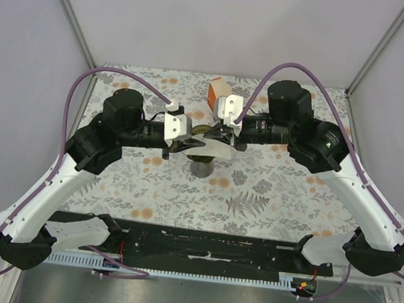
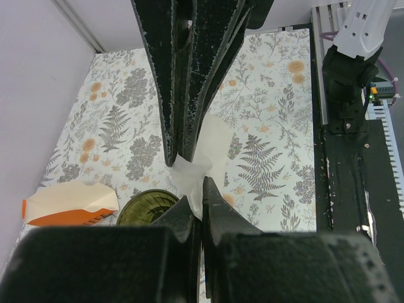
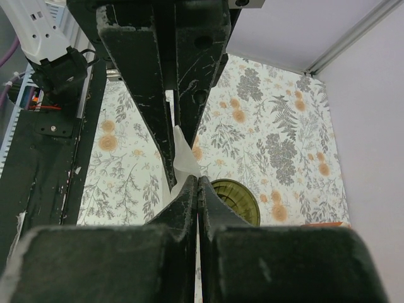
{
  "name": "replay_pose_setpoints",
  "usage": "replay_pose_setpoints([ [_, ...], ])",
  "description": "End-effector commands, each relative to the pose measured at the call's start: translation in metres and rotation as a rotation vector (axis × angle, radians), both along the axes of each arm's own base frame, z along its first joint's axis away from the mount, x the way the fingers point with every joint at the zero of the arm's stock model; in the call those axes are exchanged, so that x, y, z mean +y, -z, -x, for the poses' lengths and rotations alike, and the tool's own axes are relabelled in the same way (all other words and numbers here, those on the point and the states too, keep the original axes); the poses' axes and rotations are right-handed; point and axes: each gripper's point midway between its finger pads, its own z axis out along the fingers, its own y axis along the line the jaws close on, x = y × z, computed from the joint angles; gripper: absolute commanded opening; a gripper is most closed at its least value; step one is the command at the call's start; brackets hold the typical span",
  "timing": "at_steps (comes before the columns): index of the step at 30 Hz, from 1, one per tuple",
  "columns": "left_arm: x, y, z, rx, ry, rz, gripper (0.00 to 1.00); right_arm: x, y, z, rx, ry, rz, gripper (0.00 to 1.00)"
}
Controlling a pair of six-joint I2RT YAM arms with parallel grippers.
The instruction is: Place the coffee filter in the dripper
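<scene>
The coffee filter (image 2: pixel 211 151), a thin white paper, hangs in the air between my two grippers, which meet tip to tip over the middle of the table. My left gripper (image 2: pixel 203 184) is shut on its lower edge. My right gripper (image 3: pixel 199 180) is shut with its tips pinching the filter (image 3: pixel 183 158) from the opposite side. The dripper (image 2: pixel 146 207), a dark green ribbed funnel, stands below and just beside the filter; it also shows in the right wrist view (image 3: pixel 237 199). In the top view both grippers and the filter (image 1: pixel 220 152) cover part of the funnel, and some of its green body and its grey base (image 1: pixel 201 169) show.
An orange-and-cream wedge pack (image 2: pixel 69 205) lies on the floral tablecloth (image 1: pixel 270 195) just behind the dripper, also seen at the back centre (image 1: pixel 217 93). Grey walls close in the left, right and far sides. A black rail (image 1: pixel 207 242) with the arm bases runs along the near edge.
</scene>
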Motion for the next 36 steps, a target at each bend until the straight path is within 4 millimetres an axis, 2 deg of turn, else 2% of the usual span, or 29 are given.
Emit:
replay_pose_setpoints([
  [1,-0.001,-0.018,0.001,-0.043,0.005,0.032,0.02,-0.004,-0.018,0.011,-0.020,-0.036,-0.035,0.00],
  [3,0.000,-0.018,-0.002,-0.045,-0.015,0.030,0.02,-0.007,-0.018,0.011,-0.016,-0.021,-0.036,0.00],
  [7,0.003,-0.015,-0.012,-0.046,-0.071,0.025,0.02,-0.012,-0.016,-0.003,0.012,0.057,-0.053,0.00],
  [10,0.006,-0.018,-0.025,-0.055,-0.146,0.038,0.27,-0.014,-0.014,-0.014,0.049,0.114,-0.080,0.00],
  [13,0.009,-0.018,-0.032,-0.076,-0.186,0.033,0.43,-0.015,-0.008,-0.024,0.100,0.158,-0.108,0.00],
  [17,0.014,-0.010,-0.038,-0.077,-0.227,0.016,0.59,-0.015,0.003,-0.041,0.166,0.216,-0.127,0.00],
  [21,0.024,-0.017,-0.053,-0.085,-0.344,0.042,0.66,-0.018,0.009,-0.066,0.236,0.317,-0.159,0.00],
  [24,0.028,-0.030,-0.052,-0.061,-0.374,0.097,0.65,-0.024,0.006,-0.086,0.268,0.427,-0.222,0.00],
  [26,0.027,-0.034,-0.048,-0.008,-0.381,0.129,0.60,-0.024,0.003,-0.093,0.302,0.477,-0.274,0.00],
  [28,0.024,-0.032,-0.043,0.068,-0.376,0.149,0.51,-0.023,-0.002,-0.099,0.364,0.526,-0.347,0.00],
  [31,0.015,-0.018,-0.042,0.261,-0.403,0.165,0.39,-0.020,-0.004,-0.105,0.471,0.572,-0.459,0.00],
  [33,0.009,-0.016,-0.044,0.366,-0.415,0.191,0.38,-0.022,-0.004,-0.106,0.519,0.598,-0.523,0.00],
  [36,0.006,-0.026,-0.051,0.448,-0.432,0.268,0.40,-0.028,-0.003,-0.108,0.537,0.643,-0.593,0.00],
])
